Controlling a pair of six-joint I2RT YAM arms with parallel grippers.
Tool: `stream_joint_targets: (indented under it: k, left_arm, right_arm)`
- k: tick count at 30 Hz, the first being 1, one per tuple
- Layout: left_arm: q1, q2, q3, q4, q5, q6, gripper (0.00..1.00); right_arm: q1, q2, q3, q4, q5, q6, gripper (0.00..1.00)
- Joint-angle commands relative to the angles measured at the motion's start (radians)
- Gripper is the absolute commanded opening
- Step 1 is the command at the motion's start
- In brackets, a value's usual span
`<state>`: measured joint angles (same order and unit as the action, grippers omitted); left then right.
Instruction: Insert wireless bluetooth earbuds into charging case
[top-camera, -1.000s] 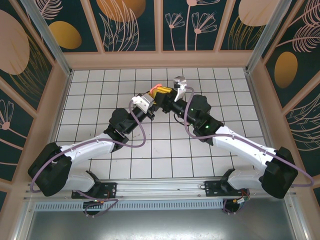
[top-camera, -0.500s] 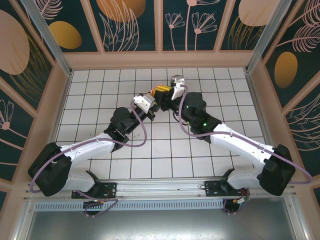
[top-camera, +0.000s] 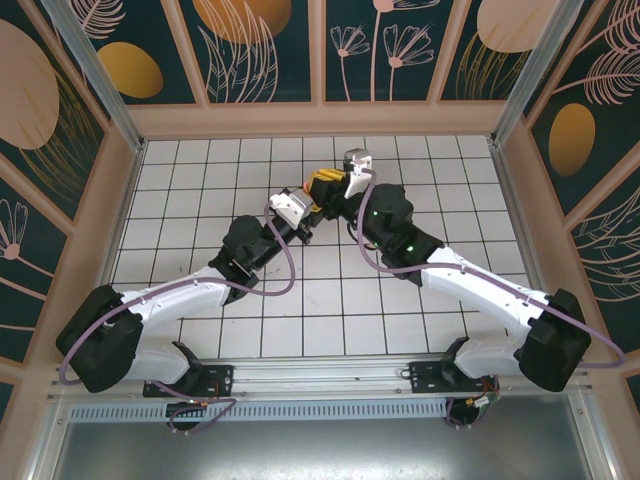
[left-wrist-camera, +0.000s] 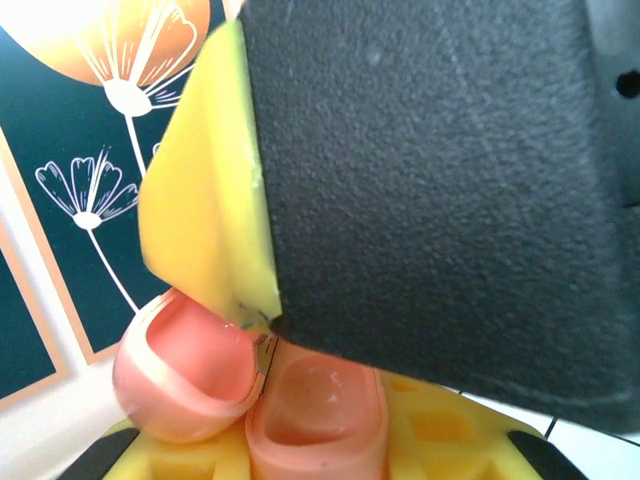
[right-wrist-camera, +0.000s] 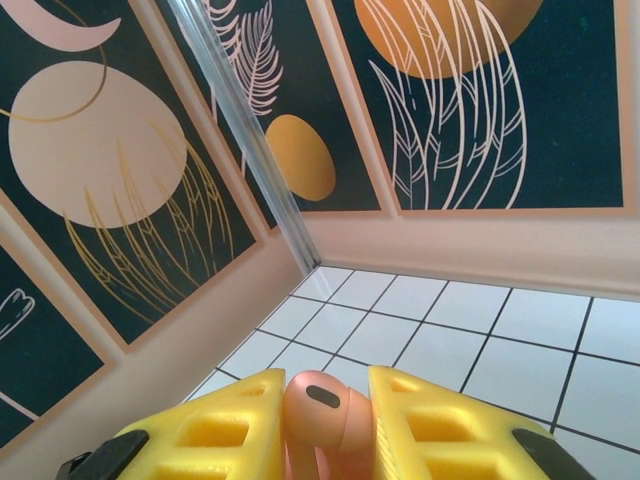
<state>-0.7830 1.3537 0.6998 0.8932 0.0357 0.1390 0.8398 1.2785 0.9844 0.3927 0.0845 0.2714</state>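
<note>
Both arms meet over the middle back of the table. A salmon-pink charging case (left-wrist-camera: 320, 405) sits between the yellow fingers of my left gripper (left-wrist-camera: 315, 445), which is shut on it. Its lid (left-wrist-camera: 185, 372) hangs open to the left and the cavity looks empty. My right gripper (right-wrist-camera: 326, 420) is shut on a salmon-pink earbud (right-wrist-camera: 318, 398), head up between its yellow pads. In the left wrist view, the right gripper's yellow finger (left-wrist-camera: 200, 200) and black body (left-wrist-camera: 440, 170) hang just above the case. From above, the left gripper (top-camera: 312, 198) and right gripper (top-camera: 328, 181) nearly touch.
The white tiled table (top-camera: 200, 180) is walled by decorated panels on three sides, with a low peach rim (right-wrist-camera: 470, 250) along the back. An aluminium post (right-wrist-camera: 245, 130) rises in the back left corner.
The right arm has shifted only slightly, keeping its gripper with the earbud close over the case. The left arm has hardly moved. Both grips stay the same.
</note>
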Motion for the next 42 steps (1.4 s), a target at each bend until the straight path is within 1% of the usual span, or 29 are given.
stream_joint_targets:
  k: [1,8,12,18,23,25,29,31,35,42]
  left_arm:
    - [-0.036,-0.027,0.046,0.089,0.047,0.016,0.00]
    - [-0.034,-0.028,0.038,0.073,-0.086,-0.017,0.00]
    - [-0.035,-0.031,0.002,0.096,-0.122,-0.035,0.00]
    - [-0.034,-0.049,-0.068,0.113,-0.161,-0.067,0.00]
    - [-0.025,-0.085,-0.140,0.114,-0.206,-0.099,0.00]
    - [-0.003,-0.109,-0.156,0.098,-0.224,-0.134,0.00]
    - [0.072,-0.155,-0.163,0.053,-0.218,-0.234,0.00]
    - [0.094,-0.173,-0.147,0.005,-0.222,-0.249,0.00]
    - [0.103,-0.182,-0.088,-0.096,-0.228,-0.249,0.00]
    - [0.110,-0.188,-0.031,-0.163,-0.229,-0.257,0.00]
  right_arm:
    - [0.007,-0.023,0.003,-0.008,-0.056,0.026,0.25]
    - [-0.004,-0.079,0.046,-0.038,-0.066,0.069,0.25]
    - [-0.011,-0.101,0.083,-0.094,-0.062,0.082,0.25]
    - [-0.024,-0.115,0.119,-0.184,-0.008,0.100,0.25]
    - [-0.053,-0.119,0.107,-0.261,0.028,0.143,0.25]
    - [-0.067,-0.115,0.086,-0.294,0.036,0.170,0.25]
    - [-0.077,-0.091,0.023,-0.353,0.074,0.235,0.25]
    - [-0.079,-0.069,-0.017,-0.377,0.084,0.282,0.25]
    - [-0.080,-0.011,-0.079,-0.419,0.098,0.382,0.25]
    - [-0.078,0.130,-0.118,-0.497,0.104,0.546,0.24]
